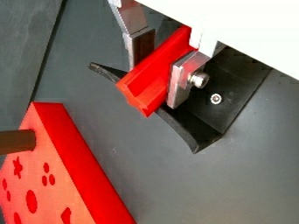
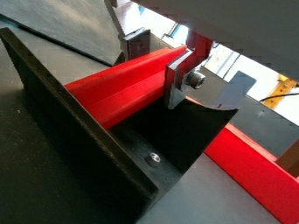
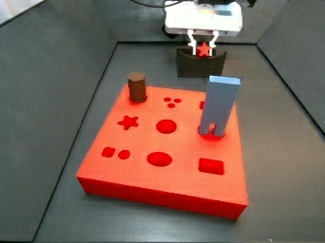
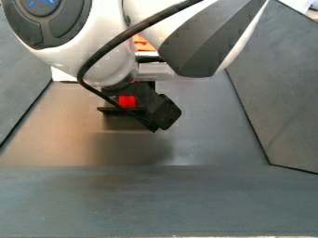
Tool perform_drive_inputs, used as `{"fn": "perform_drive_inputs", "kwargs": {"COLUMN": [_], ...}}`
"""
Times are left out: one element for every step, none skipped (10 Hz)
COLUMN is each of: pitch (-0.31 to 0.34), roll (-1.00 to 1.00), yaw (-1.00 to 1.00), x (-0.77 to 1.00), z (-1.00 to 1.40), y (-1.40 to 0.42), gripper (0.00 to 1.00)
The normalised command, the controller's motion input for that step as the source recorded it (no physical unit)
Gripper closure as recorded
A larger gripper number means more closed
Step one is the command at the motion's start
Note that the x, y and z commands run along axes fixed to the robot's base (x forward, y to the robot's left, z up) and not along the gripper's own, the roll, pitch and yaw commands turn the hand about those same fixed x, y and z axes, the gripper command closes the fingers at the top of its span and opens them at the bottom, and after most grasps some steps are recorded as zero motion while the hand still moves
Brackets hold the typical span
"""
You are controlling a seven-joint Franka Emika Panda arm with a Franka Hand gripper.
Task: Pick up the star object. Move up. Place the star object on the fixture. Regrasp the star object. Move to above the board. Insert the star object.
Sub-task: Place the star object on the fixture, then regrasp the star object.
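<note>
The red star object lies tilted across the dark fixture, resting in its notch. My gripper straddles the peg: one silver finger lies against its side, while the other finger's dark pad presses against its opposite side. Another wrist view shows the same peg on the fixture, with the gripper around it. In a side view the gripper hangs over the fixture at the back, behind the red board.
On the board stand a tall light-blue post and a brown cylinder peg. A star-shaped hole lies near the board's left side. The board's corner sits close beside the fixture. The robot's body fills much of a side view.
</note>
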Motion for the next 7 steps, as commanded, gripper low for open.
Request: {"fn": "perform_drive_inputs", "kwargs": {"pitch": [-0.076,-0.076,-0.075,0.0,0.01,0.014,0.018], "roll": [-0.11,-0.11,-0.11,0.0,0.04,0.04,0.04], "yaw": [-0.09,-0.07,-0.05,0.0,-0.02,-0.01,-0.01], "x": [0.05,0.05,0.05,0.0,0.0,-0.01,-0.03], "z": [-0.21,-0.21,-0.21,0.0,1.0,1.0,1.0], "y": [0.09,0.09,0.09,0.0,0.0,0.0,0.01], "gripper": [1.0,1.0,1.0,0.0,0.0,0.0,0.0]}}
